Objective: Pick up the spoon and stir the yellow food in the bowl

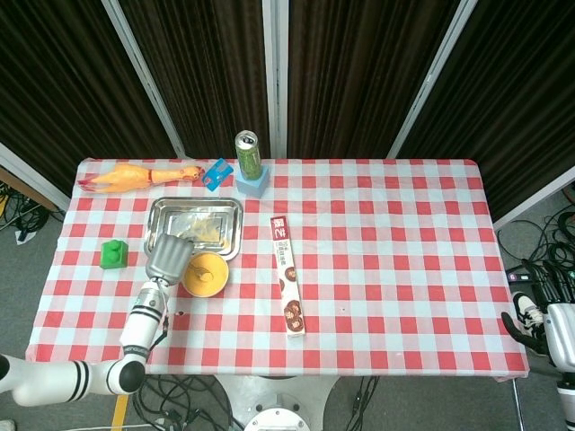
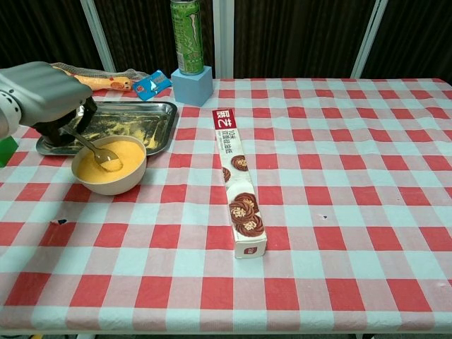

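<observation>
A cream bowl (image 2: 109, 180) of yellow food (image 2: 99, 169) stands at the table's left, just in front of a metal tray (image 2: 152, 109); from the head view the bowl (image 1: 205, 275) shows beside my left hand (image 1: 166, 256). My left hand (image 2: 42, 92) hovers over the bowl's left side and holds a metal spoon (image 2: 95, 148) by the handle. The spoon slants down to the right and its tip rests in the yellow food. My right hand (image 1: 539, 325) hangs off the table's right edge, far from the bowl; its fingers are too small to read.
A long biscuit box (image 2: 236, 187) lies lengthwise in the table's middle. Behind the tray are a green can (image 2: 186, 32) on a blue block (image 2: 192, 85), a blue card (image 2: 150, 85) and a rubber chicken (image 1: 135, 177). A green block (image 1: 113, 254) sits at the far left.
</observation>
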### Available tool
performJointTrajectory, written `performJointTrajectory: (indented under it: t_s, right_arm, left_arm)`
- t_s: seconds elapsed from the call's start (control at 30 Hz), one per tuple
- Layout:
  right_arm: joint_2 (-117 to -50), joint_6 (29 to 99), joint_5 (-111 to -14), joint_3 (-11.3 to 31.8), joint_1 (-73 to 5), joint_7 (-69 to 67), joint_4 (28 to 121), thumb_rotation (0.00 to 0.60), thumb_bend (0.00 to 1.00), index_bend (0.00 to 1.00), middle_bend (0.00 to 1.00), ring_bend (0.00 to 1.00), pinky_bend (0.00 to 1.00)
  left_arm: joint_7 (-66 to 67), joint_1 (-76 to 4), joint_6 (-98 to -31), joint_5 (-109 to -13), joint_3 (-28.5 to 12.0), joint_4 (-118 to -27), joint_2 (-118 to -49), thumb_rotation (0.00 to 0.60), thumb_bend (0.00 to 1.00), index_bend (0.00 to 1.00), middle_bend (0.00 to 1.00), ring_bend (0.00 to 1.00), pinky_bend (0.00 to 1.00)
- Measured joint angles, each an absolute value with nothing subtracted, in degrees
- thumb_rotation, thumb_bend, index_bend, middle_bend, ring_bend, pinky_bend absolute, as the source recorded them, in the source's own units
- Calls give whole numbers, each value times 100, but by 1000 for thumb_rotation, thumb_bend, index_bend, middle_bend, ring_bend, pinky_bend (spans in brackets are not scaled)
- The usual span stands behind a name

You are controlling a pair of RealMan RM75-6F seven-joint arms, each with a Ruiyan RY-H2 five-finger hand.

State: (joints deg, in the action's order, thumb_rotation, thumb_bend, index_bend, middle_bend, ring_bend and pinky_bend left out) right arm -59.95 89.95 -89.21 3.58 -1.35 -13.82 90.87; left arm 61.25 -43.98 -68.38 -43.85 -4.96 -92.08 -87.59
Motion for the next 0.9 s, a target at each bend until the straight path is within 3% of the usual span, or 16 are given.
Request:
performJointTrajectory:
  t_s: [0.53,0.9]
  right_arm:
    - [-5999,9051,-8946,345,-101,-1381,9093,600,246,0,127,0,0]
    - [-5992,9039,-8936,350,-103,-1362,9097,600,245,0,128,0,0]
  left_arm:
    - [6059,-4524,-6734,-4142,-538,-9867,-8209,600,412,667,897,900,985]
    - [7586,-4586,-7989,-5080,80,-9129,-9123,600,412,667,897,901,986]
